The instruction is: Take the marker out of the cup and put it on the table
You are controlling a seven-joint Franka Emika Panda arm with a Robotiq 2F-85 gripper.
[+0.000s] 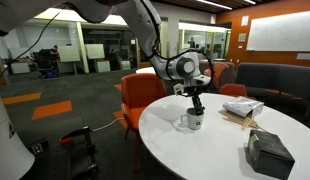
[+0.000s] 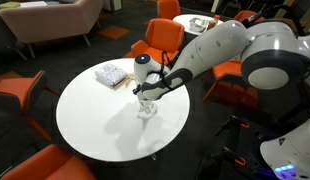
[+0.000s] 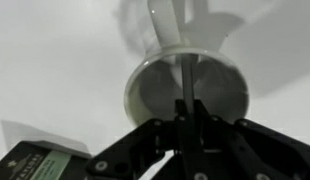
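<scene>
Open white table (image 2: 95, 115) rings the cup (image 2: 145, 110), fingers (image 3: 176, 126) clenched on the marker (image 3: 185, 80) inside it.

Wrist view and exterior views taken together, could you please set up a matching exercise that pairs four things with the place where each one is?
Things:
1. the marker
2. the gripper
3. the dark box
4. the orange chair

Places:
A. lying near the edge of the table, apart from the cup
B. standing inside the cup
C. on the floor beside the table
D. directly above the cup

Pairs: 1-B, 2-D, 3-A, 4-C
</scene>
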